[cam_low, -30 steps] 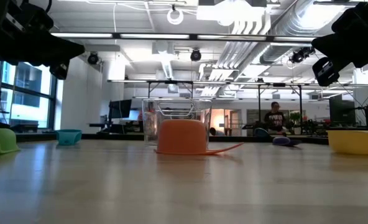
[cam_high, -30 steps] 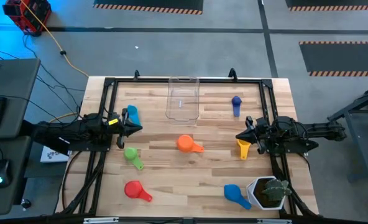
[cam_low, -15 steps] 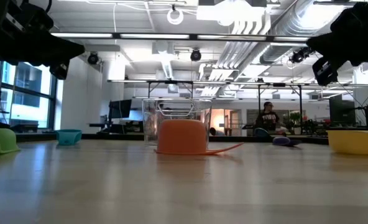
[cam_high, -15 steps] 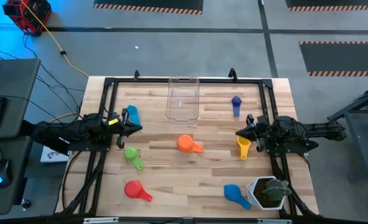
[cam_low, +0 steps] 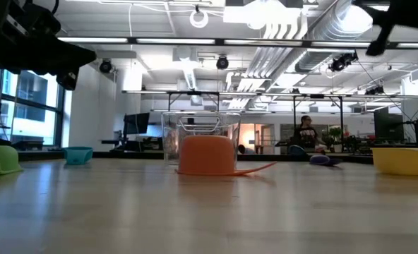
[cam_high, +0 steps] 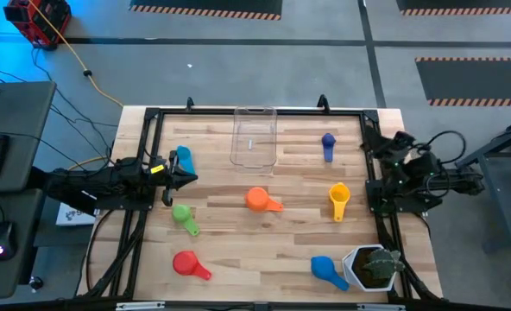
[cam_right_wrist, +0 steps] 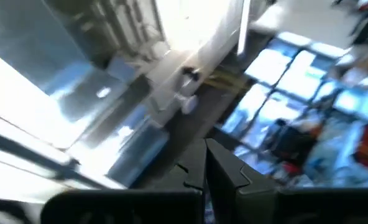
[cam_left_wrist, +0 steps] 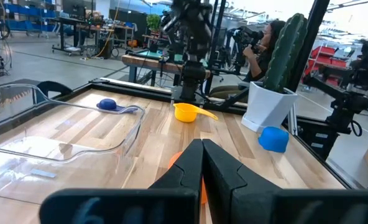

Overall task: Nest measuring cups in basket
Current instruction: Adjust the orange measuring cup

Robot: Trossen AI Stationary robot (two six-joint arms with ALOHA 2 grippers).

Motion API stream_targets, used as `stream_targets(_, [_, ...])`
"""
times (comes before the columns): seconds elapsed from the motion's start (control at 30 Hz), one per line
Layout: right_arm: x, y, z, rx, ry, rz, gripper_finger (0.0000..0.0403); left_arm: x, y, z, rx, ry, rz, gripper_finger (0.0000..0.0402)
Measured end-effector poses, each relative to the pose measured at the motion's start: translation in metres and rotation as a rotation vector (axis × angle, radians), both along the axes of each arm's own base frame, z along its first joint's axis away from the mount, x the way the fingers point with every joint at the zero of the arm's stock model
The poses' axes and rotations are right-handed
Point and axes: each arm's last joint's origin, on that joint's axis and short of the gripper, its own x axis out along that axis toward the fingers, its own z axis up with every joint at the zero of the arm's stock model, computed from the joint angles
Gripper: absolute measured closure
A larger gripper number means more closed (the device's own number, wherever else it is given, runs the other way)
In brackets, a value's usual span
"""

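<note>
Seven measuring cups lie scattered on the wooden table, each resting on the tabletop: light blue (cam_high: 184, 157), green (cam_high: 185, 216), red (cam_high: 187, 263), orange (cam_high: 258, 199), yellow (cam_high: 339, 198), purple-blue (cam_high: 328, 143) and blue (cam_high: 324, 269). The clear basket (cam_high: 254, 138) stands at the far middle, with nothing in it. My left gripper (cam_high: 189, 178) hovers shut at the table's left, beside the light blue cup, its fingers (cam_left_wrist: 201, 163) together. My right gripper (cam_high: 378, 147) is raised at the table's right edge, tipped upward and shut (cam_right_wrist: 204, 163).
A white pot with a green plant (cam_high: 372, 266) stands at the near right corner beside the blue cup. A black frame (cam_high: 255, 111) runs around the table. Bare wood lies between the orange cup and the near edge. A person (cam_low: 306, 132) is in the room behind.
My right arm has drawn back from above the yellow cup toward the table's right edge, risen and tipped upward, so that its wrist view now faces the ceiling. The yellow cup stays where it was. The left arm has kept still.
</note>
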Motion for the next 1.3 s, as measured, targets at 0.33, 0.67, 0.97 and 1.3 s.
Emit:
stream_targets(0.33, [0.06, 0.008, 0.078, -0.169, 0.425, 0.114, 0.0386, 0.0, 0.0, 0.0, 0.0, 0.0, 0.0, 0.0401])
stream_targets(0.67, [0.075, 0.018, 0.037, 0.599, 1.548, 0.499, 0.021, 0.0, 0.0, 0.0, 0.0, 0.0, 0.0, 0.0401])
stream_targets(0.97, [0.067, 0.051, -0.023, 1.038, 1.749, 0.426, 0.0151, 0.0, 0.0, 0.0, 0.0, 0.0, 0.0, 0.0401])
stream_targets(1.3, [0.059, 0.053, -0.064, 1.171, 1.607, 0.121, 0.0151, 0.0, 0.0, 0.0, 0.0, 0.0, 0.0, 0.0401])
